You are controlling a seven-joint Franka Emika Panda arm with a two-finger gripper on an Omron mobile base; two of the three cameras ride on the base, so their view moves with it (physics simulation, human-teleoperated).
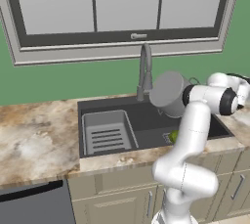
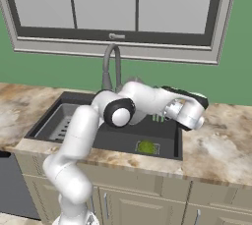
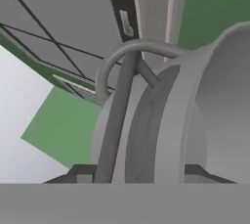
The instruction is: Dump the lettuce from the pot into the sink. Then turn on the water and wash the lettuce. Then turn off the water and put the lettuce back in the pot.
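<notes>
The silver-grey pot point(image 1: 168, 92) hangs tipped on its side over the right part of the dark sink point(image 1: 146, 118), close beside the faucet point(image 1: 145, 71). My gripper point(image 3: 139, 173) is shut on the pot's wall point(image 3: 195, 110), with a dark fingertip on either side of its rim. The pot's inside, as far as it shows in the hand view, is bare. The bright-green lettuce point(image 2: 146, 147) lies on the sink floor point(image 2: 123, 138) by the drain grate, near the front wall. In the left base view my arm half hides the lettuce point(image 1: 173, 136).
A light-grey slotted rack point(image 1: 106, 132) fills the sink's left part. The gooseneck faucet point(image 3: 117, 100) stands just beyond the pot. Marbled counter point(image 1: 34, 135) runs on both sides, with a window above and a dark appliance point(image 1: 29, 208) at lower left.
</notes>
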